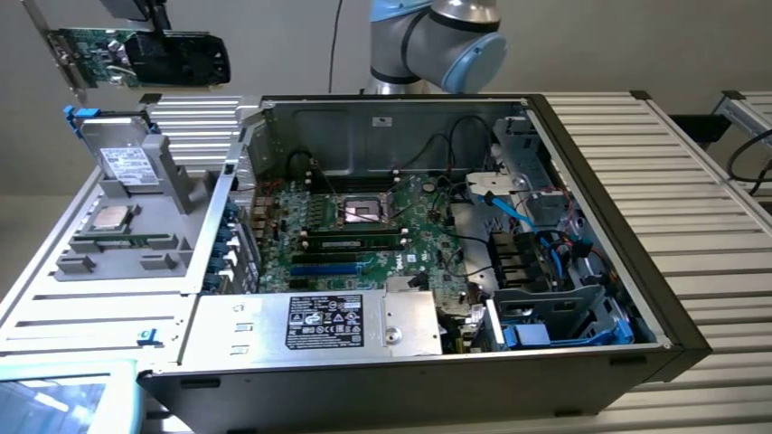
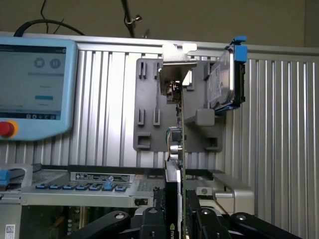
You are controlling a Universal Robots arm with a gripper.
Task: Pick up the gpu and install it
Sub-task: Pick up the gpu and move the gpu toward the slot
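I see graphics card [image 1: 163,59] held high in air at exterior view's left, well apart from open computer case [image 1: 579,181]. Fingers [image 2: 149,221] pinch card from both sides (wrist view catches it edge-on between them). Card hangs over grey holder tray [image 1: 121,244], which carries hard drive [image 1: 127,163] and processor chip [image 1: 115,217]. Motherboard [image 1: 277,226] sits inside case. Case and tray rest on ribbed metal worktop [image 1: 700,154]. Touchscreen pendant [image 2: 35,84] near tray.
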